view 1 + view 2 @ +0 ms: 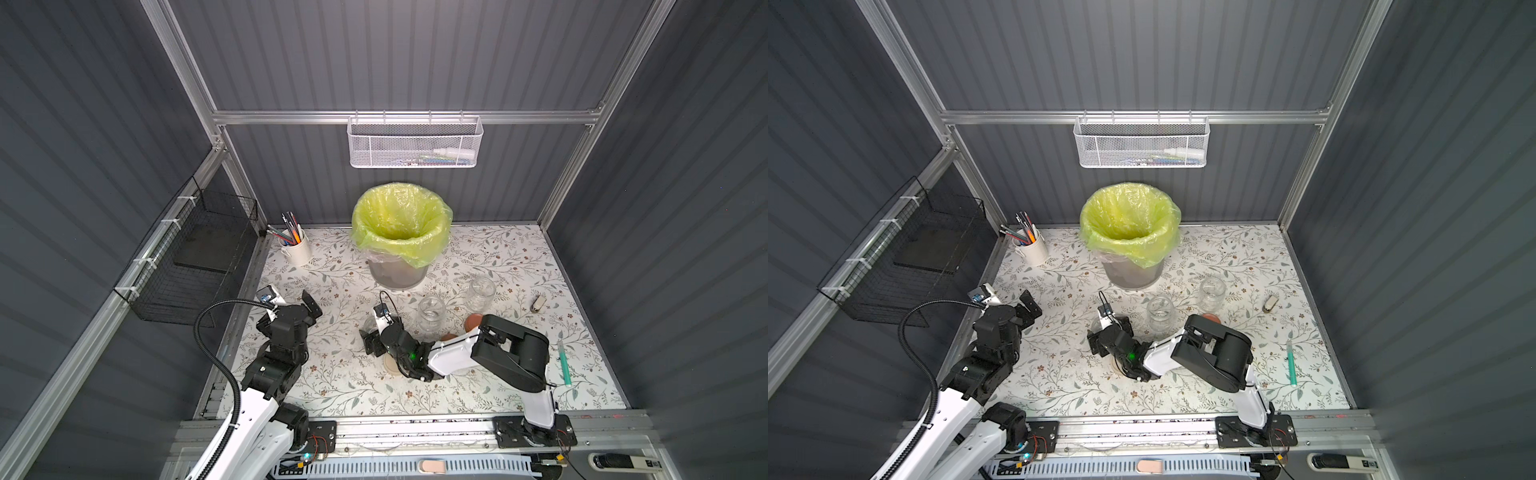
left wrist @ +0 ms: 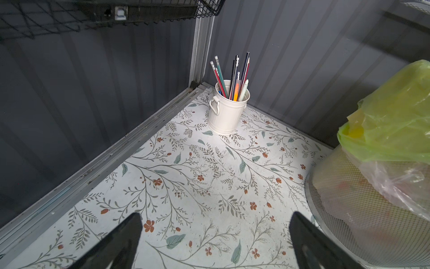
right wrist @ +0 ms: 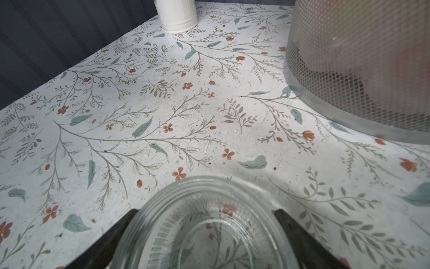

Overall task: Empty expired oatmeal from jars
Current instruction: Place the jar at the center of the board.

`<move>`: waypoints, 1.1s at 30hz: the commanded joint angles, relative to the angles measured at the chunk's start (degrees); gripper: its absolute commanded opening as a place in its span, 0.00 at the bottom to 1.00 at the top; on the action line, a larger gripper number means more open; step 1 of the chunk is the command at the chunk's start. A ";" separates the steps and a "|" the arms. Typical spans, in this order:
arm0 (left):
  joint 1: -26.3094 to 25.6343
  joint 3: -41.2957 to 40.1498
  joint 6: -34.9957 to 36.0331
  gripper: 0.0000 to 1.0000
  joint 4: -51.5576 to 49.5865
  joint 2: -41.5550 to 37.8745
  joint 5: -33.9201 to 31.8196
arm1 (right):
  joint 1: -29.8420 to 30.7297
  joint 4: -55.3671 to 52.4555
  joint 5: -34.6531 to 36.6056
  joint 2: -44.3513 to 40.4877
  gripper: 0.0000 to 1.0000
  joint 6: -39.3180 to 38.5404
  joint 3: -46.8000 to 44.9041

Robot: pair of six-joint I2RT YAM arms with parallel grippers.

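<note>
- Nearest the lens in the right wrist view, a clear glass jar [image 3: 209, 242] is seen standing open-mouthed on the floral table [image 3: 162, 116], inside the right gripper [image 3: 204, 213]. Its fingers [image 3: 109, 240] lie against or just beside the glass on either side. Whether any squeeze is applied cannot be told.
- At the back of the table, a grey mesh bin [image 1: 397, 276] lined with a yellow-green bag is set near the jars. Its contents are hidden.
- Well apart from the jars, the left gripper [image 2: 216, 215] is held over bare table with its fingers spread wide and nothing between them.
- A second jar [image 1: 432, 318] and a third jar [image 1: 481, 294] stand upright and lidless between the bin and the right arm.
- A brown lid [image 1: 473, 321], another brown lid [image 1: 449, 337] and a cream lid [image 1: 391, 365] lie flat, partly covered by that arm.
- No oatmeal is made out in any jar, so the emptying is judged nearly or wholly done.
- Each jar is judged light when empty, but also rigid, smooth, slippery and breakable. It is best taken across the straight body below the threaded neck, with moderate pressure.
</note>
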 commanded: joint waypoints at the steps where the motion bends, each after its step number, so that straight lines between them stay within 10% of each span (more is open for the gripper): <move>1: 0.32 -0.94 0.91 1.00 1.74 -0.01 -0.99 | 0.40 0.91 0.35 -0.01 0.94 0.43 -0.90; 33: 0.36 1.16 6.69 1.00 5.53 2.87 -6.56 | 2.15 -13.24 5.34 -20.35 0.99 -4.98 -2.42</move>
